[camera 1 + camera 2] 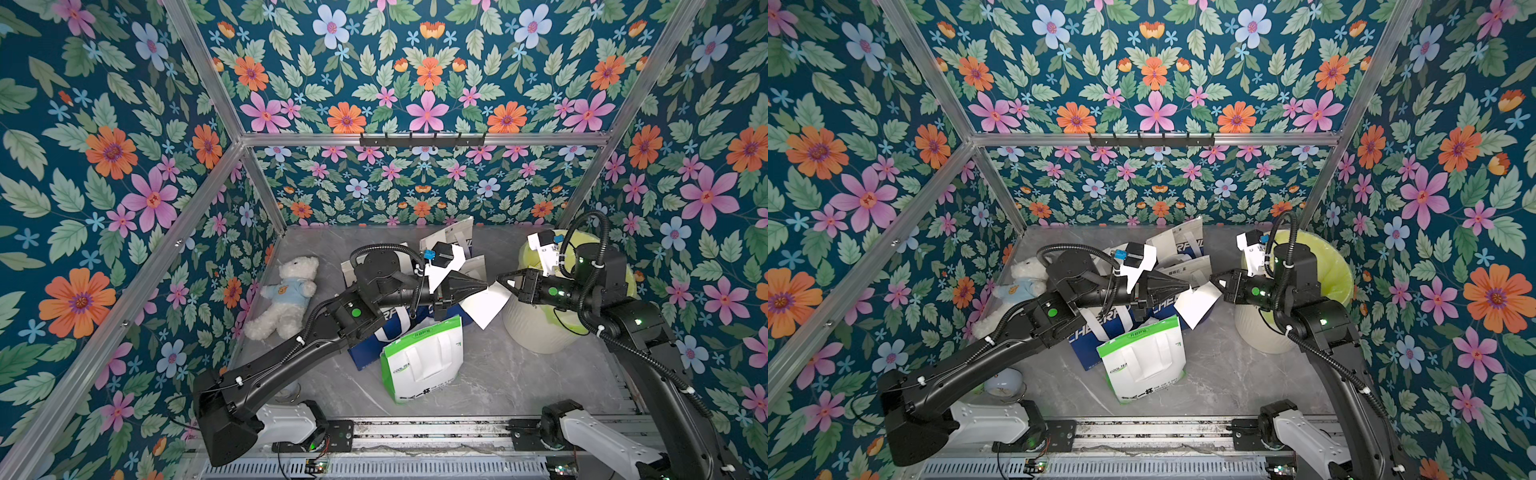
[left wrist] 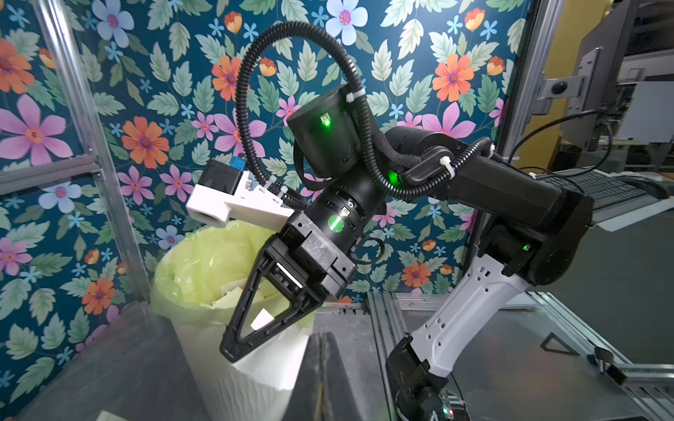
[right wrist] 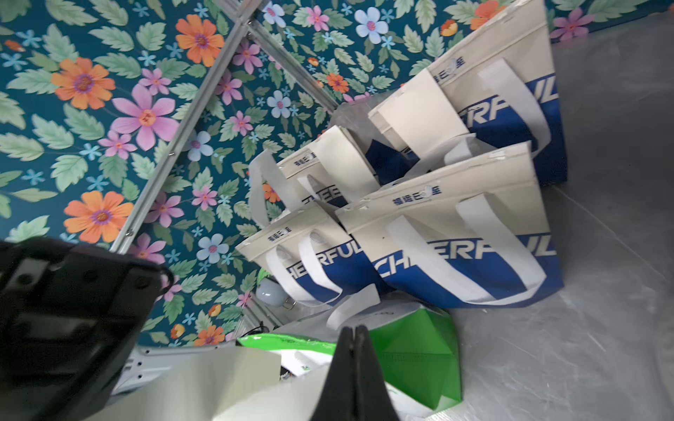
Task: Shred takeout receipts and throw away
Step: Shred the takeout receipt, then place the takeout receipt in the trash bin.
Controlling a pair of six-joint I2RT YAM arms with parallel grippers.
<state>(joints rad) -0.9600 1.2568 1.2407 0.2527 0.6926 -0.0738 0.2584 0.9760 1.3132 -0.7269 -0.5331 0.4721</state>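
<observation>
Logging the cell from my remote station, item by item.

1. Left gripper (image 1: pixel 485 286): I see its fingers (image 2: pixel 330 379) pressed flat together, pinching one top corner of the takeout receipt (image 1: pixel 489 309).

2. Right gripper (image 1: pixel 499 279): it stands tip to tip with the left one, almost touching. Its fingers (image 3: pixel 364 375) are likewise closed, nipping the same top edge just beside the left pinch.

3. Takeout receipt: one plain white sheet, clear of the table. In both top views it hangs slantwise below both pairs of fingertips. From the right wrist I see it (image 3: pixel 226 382) spread pale beside the closed fingers.

4. Waste bin (image 1: pixel 536 332): white and ribbed, with a yellow-green liner (image 2: pixel 204 262). It stands behind and below the right fingers, under that arm's wrist. Paper scraps (image 2: pixel 226 299) lie inside.

5. Green-and-white bag (image 1: pixel 424 357): it lies on the grey table (image 1: pixel 498 382), below the left fingers and toward the arm bases.

6. Blue-and-white CHEERFUL bags (image 3: pixel 456 255): several stand clustered beneath and beyond the left wrist, straight ahead of the right fingers.

7. Teddy bear (image 1: pixel 286 295): white, in a pale blue shirt. It lies well apart from both sets of fingers, beyond the left arm.
</observation>
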